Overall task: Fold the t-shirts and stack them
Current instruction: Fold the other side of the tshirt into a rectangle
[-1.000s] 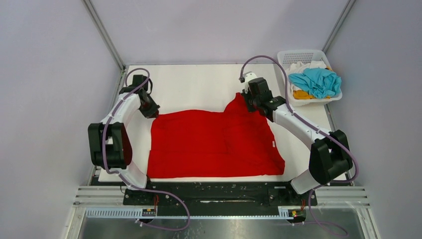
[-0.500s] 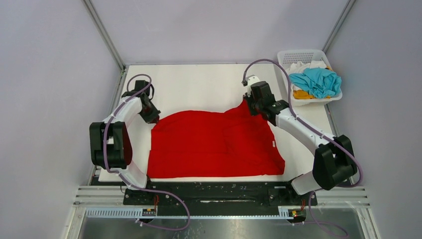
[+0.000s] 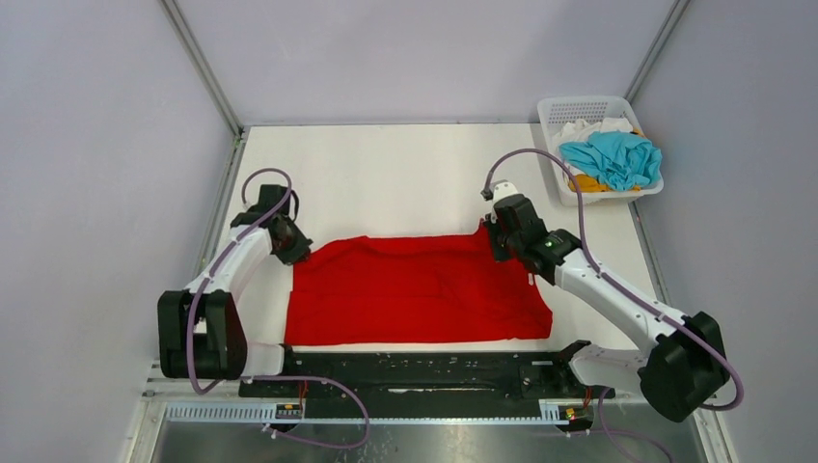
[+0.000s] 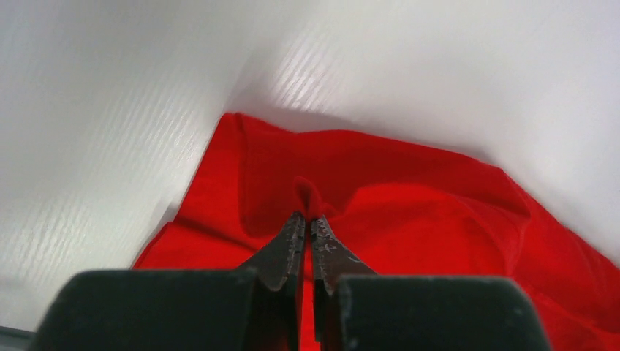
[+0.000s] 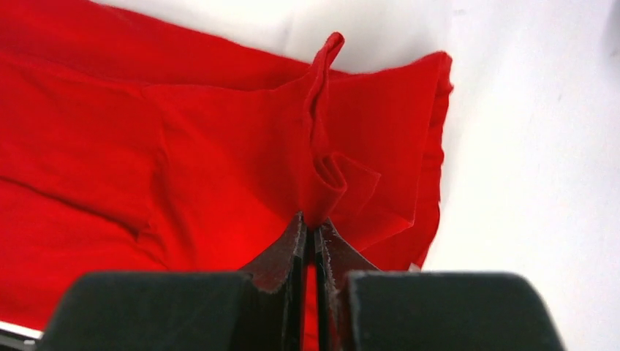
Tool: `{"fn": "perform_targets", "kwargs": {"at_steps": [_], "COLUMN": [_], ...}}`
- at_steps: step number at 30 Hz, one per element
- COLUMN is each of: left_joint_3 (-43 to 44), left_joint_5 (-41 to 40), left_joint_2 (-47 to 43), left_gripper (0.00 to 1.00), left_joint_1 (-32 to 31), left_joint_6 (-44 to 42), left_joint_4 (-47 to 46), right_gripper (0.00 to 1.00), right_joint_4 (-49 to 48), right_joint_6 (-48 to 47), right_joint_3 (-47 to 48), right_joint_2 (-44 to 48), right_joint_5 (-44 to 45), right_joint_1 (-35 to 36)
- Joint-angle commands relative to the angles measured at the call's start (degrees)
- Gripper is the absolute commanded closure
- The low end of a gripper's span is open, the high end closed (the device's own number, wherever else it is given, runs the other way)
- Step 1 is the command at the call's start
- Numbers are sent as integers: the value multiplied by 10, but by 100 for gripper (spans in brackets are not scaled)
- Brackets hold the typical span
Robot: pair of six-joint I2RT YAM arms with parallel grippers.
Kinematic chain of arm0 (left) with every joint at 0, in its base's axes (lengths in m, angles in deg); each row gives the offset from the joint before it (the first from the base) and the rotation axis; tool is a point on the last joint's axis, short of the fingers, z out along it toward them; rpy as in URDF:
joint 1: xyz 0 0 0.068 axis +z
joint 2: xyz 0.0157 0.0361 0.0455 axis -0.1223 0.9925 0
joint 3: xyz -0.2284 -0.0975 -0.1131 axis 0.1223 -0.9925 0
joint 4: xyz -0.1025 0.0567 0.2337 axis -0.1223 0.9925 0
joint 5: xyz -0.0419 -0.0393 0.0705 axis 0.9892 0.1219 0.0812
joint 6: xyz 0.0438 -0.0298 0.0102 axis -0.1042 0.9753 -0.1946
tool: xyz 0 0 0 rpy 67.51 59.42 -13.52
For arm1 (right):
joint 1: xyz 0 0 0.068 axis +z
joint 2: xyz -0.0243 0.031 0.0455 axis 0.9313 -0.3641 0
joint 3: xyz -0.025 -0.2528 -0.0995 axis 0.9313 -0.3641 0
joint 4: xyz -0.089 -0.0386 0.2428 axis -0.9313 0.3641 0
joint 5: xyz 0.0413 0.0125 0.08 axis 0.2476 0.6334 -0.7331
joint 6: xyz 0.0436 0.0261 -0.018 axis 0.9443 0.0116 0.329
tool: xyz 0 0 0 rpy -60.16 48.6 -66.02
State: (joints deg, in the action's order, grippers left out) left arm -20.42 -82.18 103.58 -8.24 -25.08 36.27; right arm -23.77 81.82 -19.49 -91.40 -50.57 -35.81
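Two tools are both closed down on the red t-shirt (image 3: 415, 289), which lies spread wide across the middle of the white bench (image 3: 386, 174), its near hem just short of the bench's front edge. My left tool (image 3: 293, 247) has the shirt's far left corner pinched, and my right tool (image 3: 499, 243) has the far right corner. Only red cloth lies between them, and neither arm crosses the other.

The one other thing around is a white perforated basket (image 3: 553, 108) at the far right corner of the bench, well apart from the red shirt. A turquoise-blue t-shirt (image 3: 613, 159) is heaped on top in it, an orange-yellow t-shirt (image 3: 582, 183) shows under that at the near rim, and a white t-shirt (image 3: 590, 126) is bunched behind.

The bench top is plain white and faintly ribbed close up. Pale lilac walls box it in, with metal posts at the far corners, and a black rail carries the arm bases along the near edge.

From overhead I cannot see the jaws themselves; the wrist views settle it. On the left wrist camera the fingertips (image 4: 292, 235) meet on a small raised peak of red cloth, with bare bench beyond the corner. On the right wrist camera the fingertips (image 5: 295, 235) nip a crumpled pleat that runs up to the shirt's far edge, with a doubled side edge just to its right.
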Motion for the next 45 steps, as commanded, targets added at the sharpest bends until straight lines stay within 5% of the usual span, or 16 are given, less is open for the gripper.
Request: {"fn": "perform_targets", "kwargs": {"at_steps": [1,12,22,28,34,38,40,42,43,44,45], "left_joint_3": [-52,-97,-40,-52,-106,-141,-150,-142,-136,-128,-118], "left_joint_5": [3,-13,-74,-72,-44,-38,-27,-15,-16,-23,-31], "left_joint_2": [-42,-106,-139,-133,-140,-158,-175,-208,-233,-260,-290], "left_gripper": [100,100,100,100,100,100,90,76,50,7,2], "left_joint_1": [-4,-4,-5,-5,-8,-11,-12,-14,-17,-19,-19], "left_joint_6": [18,33,45,44,47,56,63,71,74,78,80], "left_joint_4": [-23,-5,30,23,-4,-4,18,71,96,118,136], "right_gripper": [91,90,90,87,83,72,66,49,46,43,39], "right_joint_4": [60,130,183,177,189,234,265,303,321,334,341], "right_joint_6": [43,107,93,98,135,177,197,210,217,225,233], "right_joint_3": [-22,-42,-4,-9,-28,-47,-62,-76,-82,-89,-90], "right_joint_2": [41,117,121,117,107,98,107,133,158,189,221], "right_joint_5": [34,15,103,61,9,0,-20,-63,-87,-95,-102], "right_joint_1": [12,18,17,17,18,18,19,23,26,27,26]}}
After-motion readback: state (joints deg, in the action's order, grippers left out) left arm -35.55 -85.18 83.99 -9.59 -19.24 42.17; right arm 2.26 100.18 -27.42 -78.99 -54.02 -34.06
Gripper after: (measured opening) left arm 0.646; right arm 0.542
